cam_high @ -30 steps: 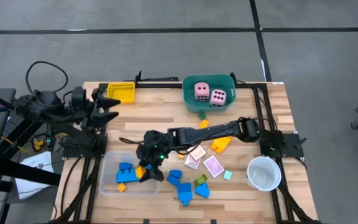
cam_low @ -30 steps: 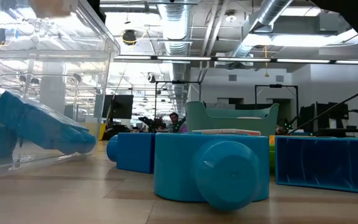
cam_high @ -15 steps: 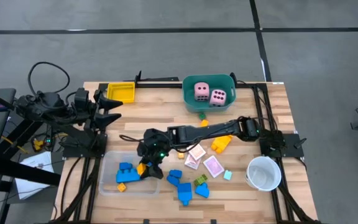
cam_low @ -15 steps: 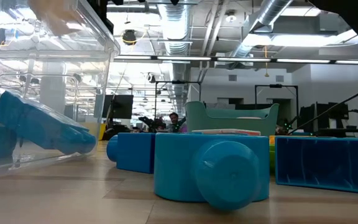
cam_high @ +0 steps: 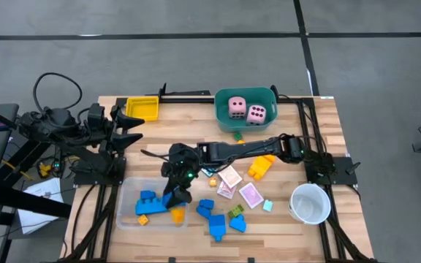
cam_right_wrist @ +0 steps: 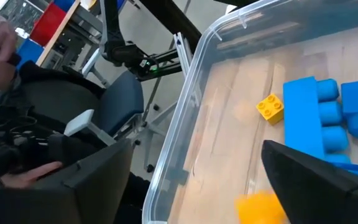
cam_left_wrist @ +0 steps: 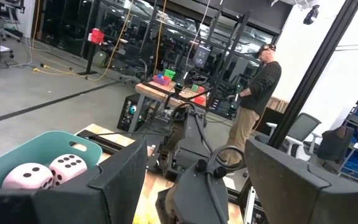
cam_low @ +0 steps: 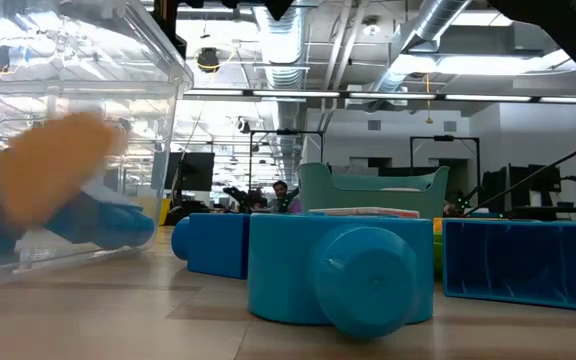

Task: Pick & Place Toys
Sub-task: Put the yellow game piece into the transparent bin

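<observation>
Since the picture from a moment ago, my right hand [cam_high: 175,196] has let go of the orange block [cam_high: 177,215], and its fingers now stand apart and empty over the clear tray [cam_high: 126,219]. The arm has shifted a little sideways. In the low view the orange block [cam_low: 53,180] is a blur, dropping inside the tray. In the right wrist view it [cam_right_wrist: 261,207] shows between the two fingers, on its way down.

The tray already has blue blocks [cam_high: 148,199] and a small yellow block [cam_right_wrist: 270,107] in it. More blue blocks [cam_high: 214,218] sit on the counter [cam_high: 320,124] just beside the tray. The pink-white cards [cam_high: 248,195], a green block [cam_high: 235,212] and another orange block [cam_high: 259,169] lie farther toward the white cup [cam_high: 310,203]. The two pink dice [cam_high: 247,110] rest in the teal tub [cam_high: 225,120].

My left hand [cam_high: 131,126] waits back by the yellow tray [cam_high: 142,108] with its fingers apart, holding nothing.

I think the falling block could bounce off a blue block and hop over the low wall. It looks very near the tray's edge from above. My hand could also bump the wall if I swing away too low, and that would push the tray.
</observation>
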Action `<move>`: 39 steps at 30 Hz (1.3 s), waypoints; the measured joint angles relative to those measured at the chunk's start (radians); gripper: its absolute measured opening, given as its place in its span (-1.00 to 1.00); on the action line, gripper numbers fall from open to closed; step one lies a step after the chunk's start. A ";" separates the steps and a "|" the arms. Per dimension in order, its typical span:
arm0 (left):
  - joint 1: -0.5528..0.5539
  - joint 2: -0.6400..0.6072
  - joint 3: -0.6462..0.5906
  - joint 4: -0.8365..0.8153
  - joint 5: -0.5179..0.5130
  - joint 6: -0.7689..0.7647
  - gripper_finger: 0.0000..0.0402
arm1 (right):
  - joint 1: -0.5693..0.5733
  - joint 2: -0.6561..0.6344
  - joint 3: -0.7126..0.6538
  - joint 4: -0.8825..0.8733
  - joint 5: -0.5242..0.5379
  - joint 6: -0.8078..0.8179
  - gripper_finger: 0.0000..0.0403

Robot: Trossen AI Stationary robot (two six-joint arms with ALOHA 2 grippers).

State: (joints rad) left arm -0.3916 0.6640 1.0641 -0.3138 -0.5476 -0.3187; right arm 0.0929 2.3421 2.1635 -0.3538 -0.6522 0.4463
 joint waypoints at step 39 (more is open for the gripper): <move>0.000 0.003 0.000 0.001 0.050 0.027 0.32 | -0.037 -0.263 -0.028 -1.088 0.687 -0.012 0.88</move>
State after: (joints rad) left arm -0.3920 0.6670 1.0641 -0.3124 -0.4980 -0.2920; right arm 0.0561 2.0792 2.1358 -1.4422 0.0345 0.4341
